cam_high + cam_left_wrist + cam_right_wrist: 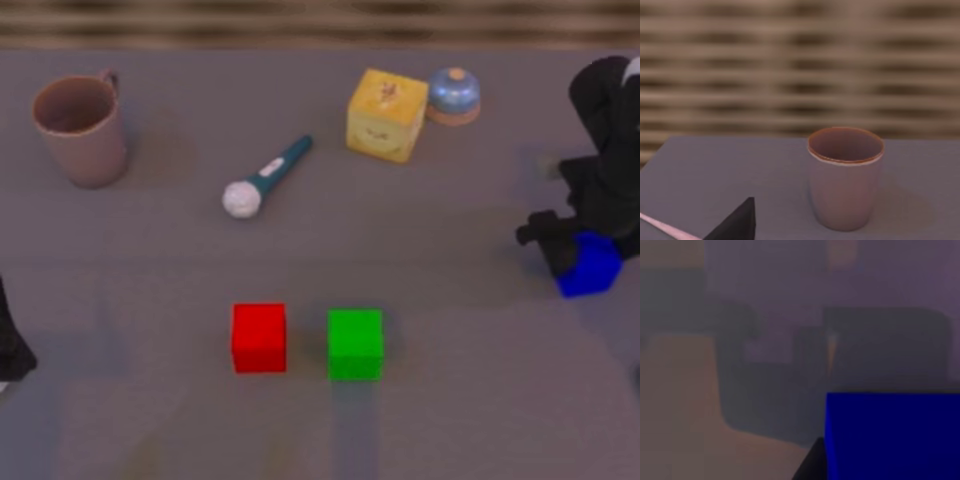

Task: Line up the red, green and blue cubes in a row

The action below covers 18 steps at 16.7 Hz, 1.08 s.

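One blue cube (588, 264) sits at the right gripper's (560, 250) fingers.

Worktop (480, 420) flat grey-purple. Red cube (259, 338) bright red, green cube (355, 344) bright green, blue cube (588, 264) deep blue, all plain. Yellow cube (387, 114) with printed face marks. Mug (80, 130) dusty pink-brown. Microphone (265, 178) teal handle, white head. Bell (454, 96) silver-blue dome, orange base. Right pincer (560, 245) black. Wall behind: tan-brown horizontal stripes.
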Tool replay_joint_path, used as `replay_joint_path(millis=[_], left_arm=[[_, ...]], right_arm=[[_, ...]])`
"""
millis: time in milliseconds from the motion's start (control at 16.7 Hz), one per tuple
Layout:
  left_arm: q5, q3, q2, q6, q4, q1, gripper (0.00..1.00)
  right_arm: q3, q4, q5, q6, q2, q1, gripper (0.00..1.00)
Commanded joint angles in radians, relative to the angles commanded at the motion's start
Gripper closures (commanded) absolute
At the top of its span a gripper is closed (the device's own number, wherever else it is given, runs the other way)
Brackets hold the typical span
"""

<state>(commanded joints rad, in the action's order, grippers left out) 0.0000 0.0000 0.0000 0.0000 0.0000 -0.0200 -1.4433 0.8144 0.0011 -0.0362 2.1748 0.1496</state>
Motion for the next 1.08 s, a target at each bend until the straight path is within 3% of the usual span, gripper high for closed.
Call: replay_joint_path(millis=[360,720,900,1080], left_arm=[[0.0,0.0,0.0,0.0,0.0,0.0,0.0],[0.0,0.0,0.0,0.0,0.0,0.0,0.0],[0.0,0.0,0.0,0.0,0.0,0.0,0.0],[0.0,0.0,0.0,0.0,0.0,0.0,0.0]], right_arm=[[-0.109,0.199,0.0,-0.002,-0.082,0.007,1.0],[-0.121,0.219,-0.001,0.002,-0.093,0.006,1.0],[-0.12,0.226,0.0,0.069,-0.099,0.063,1.0],[-0.107,0.239,0.002,0.228,-0.116,0.176,1.0]])
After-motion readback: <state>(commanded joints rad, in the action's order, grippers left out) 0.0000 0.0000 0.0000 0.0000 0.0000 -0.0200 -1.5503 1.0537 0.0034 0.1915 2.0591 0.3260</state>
